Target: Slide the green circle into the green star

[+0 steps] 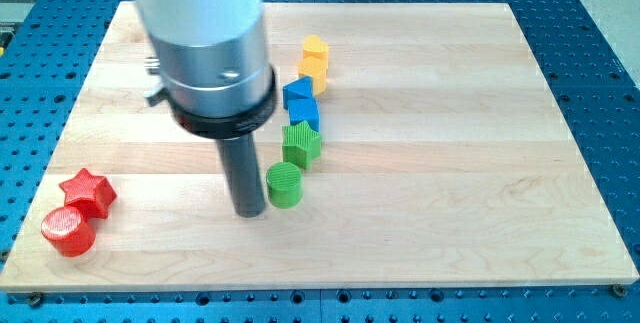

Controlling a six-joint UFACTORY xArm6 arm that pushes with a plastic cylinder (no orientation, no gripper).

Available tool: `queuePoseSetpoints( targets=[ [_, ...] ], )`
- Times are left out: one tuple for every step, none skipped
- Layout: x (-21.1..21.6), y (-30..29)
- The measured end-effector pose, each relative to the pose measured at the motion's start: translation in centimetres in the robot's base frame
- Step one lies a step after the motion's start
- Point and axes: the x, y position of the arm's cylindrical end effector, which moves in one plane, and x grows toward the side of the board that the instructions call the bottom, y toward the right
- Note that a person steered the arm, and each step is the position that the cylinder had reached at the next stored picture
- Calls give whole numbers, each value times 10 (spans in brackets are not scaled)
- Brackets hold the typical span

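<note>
The green circle (pixel 284 184) stands near the board's middle, just below and left of the green star (pixel 301 145), almost touching it. My tip (pixel 250 212) rests on the board just left of the green circle, a small gap away. The rod rises from there to the large grey arm body at the view's top left.
Above the green star, a column runs up: two blue blocks (pixel 300 101), then a yellow block (pixel 313 71) and an orange block (pixel 315 51). A red star (pixel 88 192) and a red circle (pixel 68 231) sit at the wooden board's (pixel 450 163) bottom left corner.
</note>
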Motion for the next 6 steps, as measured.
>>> queuePoseSetpoints(
  targets=[
    [0, 7],
    [10, -2],
    [19, -2],
    [17, 10],
    [11, 13],
    [7, 16]
  ],
)
